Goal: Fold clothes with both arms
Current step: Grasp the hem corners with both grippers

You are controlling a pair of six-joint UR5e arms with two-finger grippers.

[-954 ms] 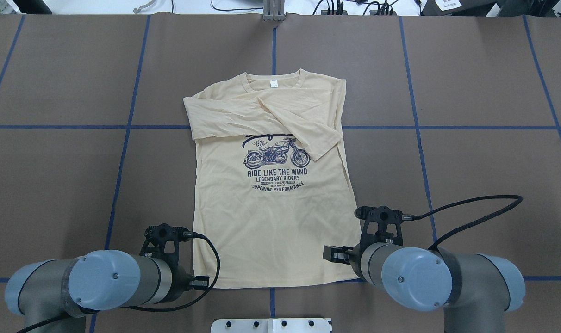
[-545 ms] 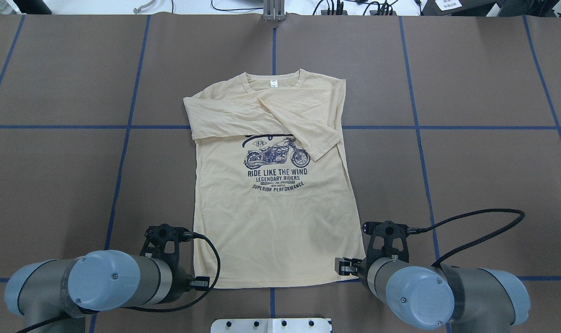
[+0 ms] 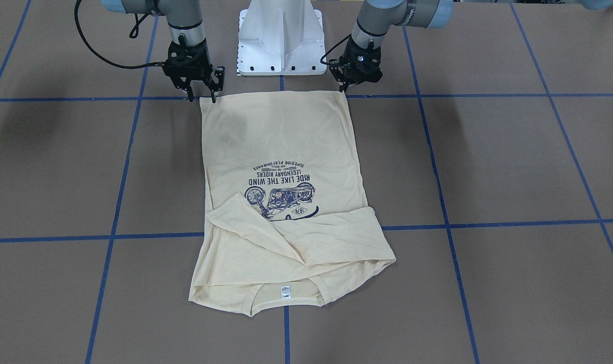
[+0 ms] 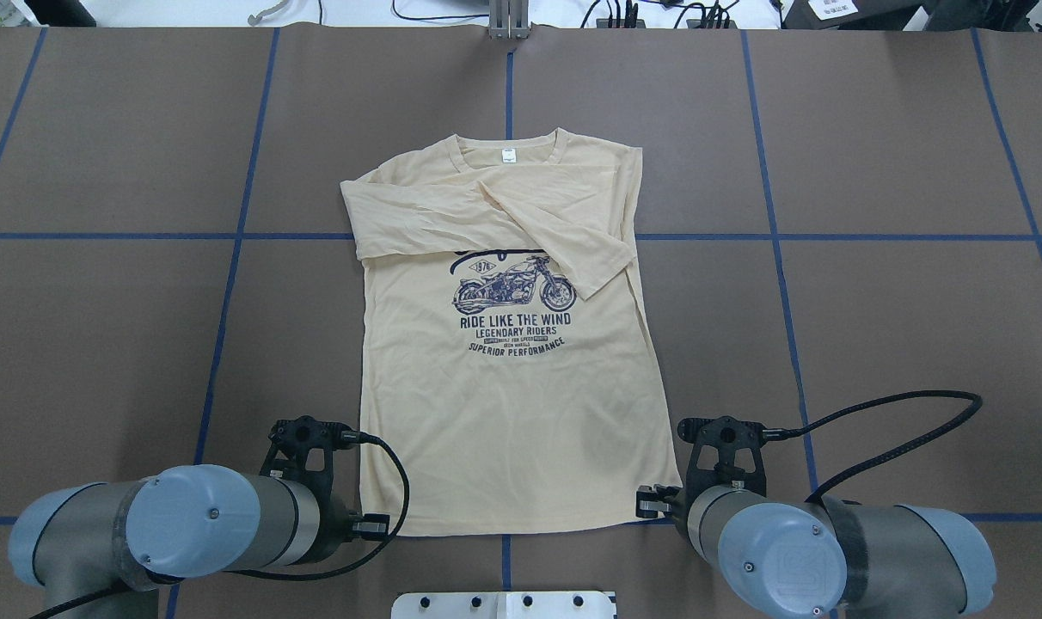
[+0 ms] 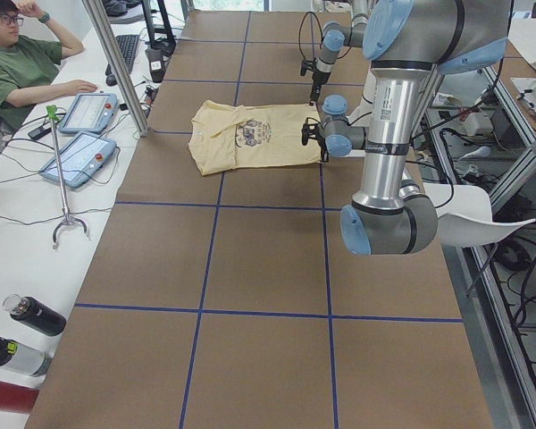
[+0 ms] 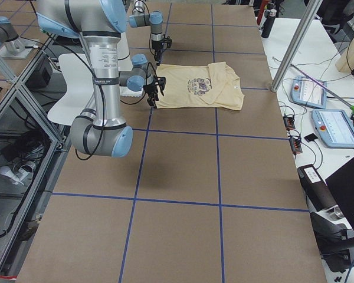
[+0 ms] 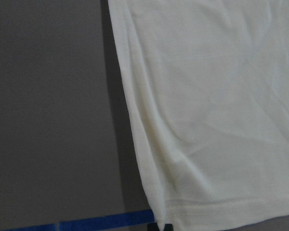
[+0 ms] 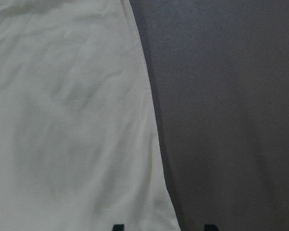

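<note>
Cream-yellow knit, the shirt [image 4: 504, 413] lies flat and print-up in the middle of the brown table [image 4: 899, 301]. Its neckline is on the far side from the robot and its hem is just in front of the white pedestal base [image 3: 281, 40]. Both long sleeves [image 4: 452, 215] are folded across the chest, and they cover the top of the navy motorcycle print [image 4: 514, 297], so we cannot read its upper line.

From overhead we can see fingers of both the left arm [image 4: 186, 524] and the right arm [image 4: 796, 550] at the hem corners. The wrist cameras show only cloth, table and the very tips of the fingers, cut off at the bottom edge. The side views are too small for us to judge the jaws.

The left gripper [image 3: 344, 89] stands at one hem corner. Its wrist view shows two dark tips close together with that corner's cloth between them, so its fingers appear drawn together on the cloth.

The right gripper [image 3: 202, 97] stands at the other hem corner with its fingers clearly apart. One fingertip [image 8: 118, 227] sits over the shirt and the other over bare table, with nothing between them gripped.
</note>
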